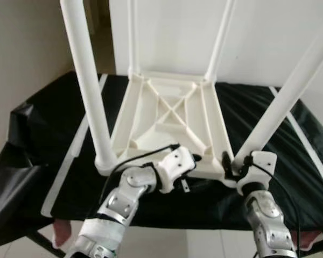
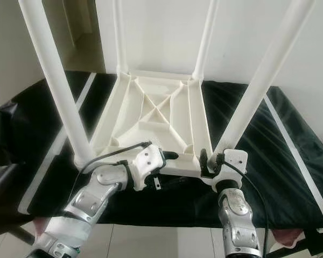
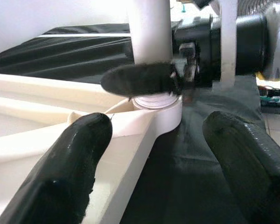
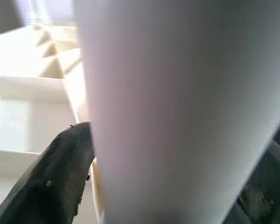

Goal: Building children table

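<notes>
Because the upturned tabletop (image 1: 169, 115) is exposing its sockets, your right end effector (image 2: 212, 160) is clamping the near-right leg (image 1: 282, 99), while your left end effector (image 3: 154, 154) is gaping empty at the tabletop's edge.

The white plastic table top (image 1: 169, 121) lies upside down, its ribbed underside (with a diagonal cross brace) facing up. Four white round legs stand in its corner sockets: near legs at seven o'clock (image 1: 89, 86) and five o'clock (image 1: 282, 102), both leaning outward, and far legs at eleven (image 1: 131, 37) and one (image 1: 219, 40).
</notes>
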Tool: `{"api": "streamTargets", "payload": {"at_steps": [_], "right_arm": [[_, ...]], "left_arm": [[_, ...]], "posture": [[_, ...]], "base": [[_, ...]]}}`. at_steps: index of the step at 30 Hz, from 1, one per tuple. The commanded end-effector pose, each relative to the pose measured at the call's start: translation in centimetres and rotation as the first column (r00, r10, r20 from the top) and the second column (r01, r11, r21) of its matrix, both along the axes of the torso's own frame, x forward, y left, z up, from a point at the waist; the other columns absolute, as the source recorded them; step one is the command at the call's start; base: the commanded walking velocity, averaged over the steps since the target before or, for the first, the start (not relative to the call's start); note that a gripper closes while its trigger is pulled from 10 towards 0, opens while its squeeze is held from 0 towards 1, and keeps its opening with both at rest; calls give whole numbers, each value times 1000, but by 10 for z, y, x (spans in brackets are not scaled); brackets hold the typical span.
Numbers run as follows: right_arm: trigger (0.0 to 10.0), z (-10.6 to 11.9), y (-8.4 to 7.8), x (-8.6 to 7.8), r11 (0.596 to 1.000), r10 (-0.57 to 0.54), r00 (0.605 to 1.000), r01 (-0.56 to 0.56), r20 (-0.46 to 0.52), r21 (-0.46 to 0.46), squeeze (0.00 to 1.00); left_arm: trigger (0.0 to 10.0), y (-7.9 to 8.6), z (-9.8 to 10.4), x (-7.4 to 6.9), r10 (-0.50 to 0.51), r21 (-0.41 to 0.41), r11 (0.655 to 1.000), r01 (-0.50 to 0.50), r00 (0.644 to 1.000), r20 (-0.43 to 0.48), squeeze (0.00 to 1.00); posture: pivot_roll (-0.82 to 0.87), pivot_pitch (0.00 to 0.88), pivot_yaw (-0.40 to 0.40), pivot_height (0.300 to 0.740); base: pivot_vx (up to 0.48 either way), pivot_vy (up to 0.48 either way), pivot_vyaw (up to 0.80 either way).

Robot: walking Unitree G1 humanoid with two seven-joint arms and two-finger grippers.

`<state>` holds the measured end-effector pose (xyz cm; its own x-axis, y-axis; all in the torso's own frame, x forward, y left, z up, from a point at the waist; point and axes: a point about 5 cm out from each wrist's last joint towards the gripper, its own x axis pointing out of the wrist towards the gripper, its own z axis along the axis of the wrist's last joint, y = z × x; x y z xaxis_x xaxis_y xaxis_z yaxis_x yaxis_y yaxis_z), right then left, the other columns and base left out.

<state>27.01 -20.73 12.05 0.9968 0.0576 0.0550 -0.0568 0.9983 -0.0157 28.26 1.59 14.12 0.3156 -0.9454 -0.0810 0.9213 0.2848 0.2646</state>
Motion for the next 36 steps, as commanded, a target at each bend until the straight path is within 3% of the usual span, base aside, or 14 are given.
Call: {"api": "streamTargets", "payload": {"at_steps": [1,12,13,16,17,24,25,26,27,33,36], "right_arm": [[10000,3,-4,1,998,70,997,-70,16,-8,0],[9765,2,-13,9,961,257,966,-258,-26,-98,0],[4431,-1,-12,9,951,287,957,-290,-43,-108,0],[4431,-3,-11,9,942,310,949,-315,-55,-114,0],[0,-5,-12,10,937,323,945,-328,-60,-119,0],[0,-6,-13,14,932,335,940,-340,-62,-128,0],[3412,-7,-14,14,934,329,942,-336,-68,-125,0],[9373,-8,-15,14,935,323,943,-330,-75,-127,0],[10000,-9,-15,14,938,317,945,-325,-79,-122,0],[10000,-12,-15,14,953,277,958,-284,-79,-105,0],[10000,-16,-14,14,978,170,981,-179,-93,-104,0]], "left_arm": [[10000,2,-3,2,69,-7,998,-69,998,2,0],[10000,-2,-10,-2,24,17,1000,-24,999,-26,0],[10000,-2,-9,-3,17,19,1000,-17,1000,-16,0],[10000,-3,-8,-3,12,22,1000,-12,1000,-7,0],[10000,-3,-7,-4,3,13,1000,-3,1000,-16,0],[10000,-7,-11,-8,-6,20,1000,6,1000,-13,0],[10000,-7,-11,-9,-8,19,1000,8,1000,-9,0],[10000,-8,-10,-9,-8,18,1000,8,1000,-6,0],[10000,-8,-10,-9,-7,20,1000,7,1000,-4,0],[10000,-6,-11,-7,13,35,999,-13,1000,3,0],[10000,-3,-16,0,90,50,995,-89,996,-14,0]], "posture": [[-35,0,-29,740],[-44,0,-12,740],[-46,0,-12,740],[-46,0,-12,740],[-49,0,-11,740],[-49,0,-15,740],[-49,0,-15,740],[-49,0,-15,740],[-50,0,-15,740],[-52,0,-11,740],[-60,0,-2,740]], "base": [[0,0,0],[0,0,0],[0,0,0],[0,0,0],[0,0,0],[0,0,0],[0,0,0],[0,0,0],[0,0,0],[0,0,0],[0,0,0]]}}
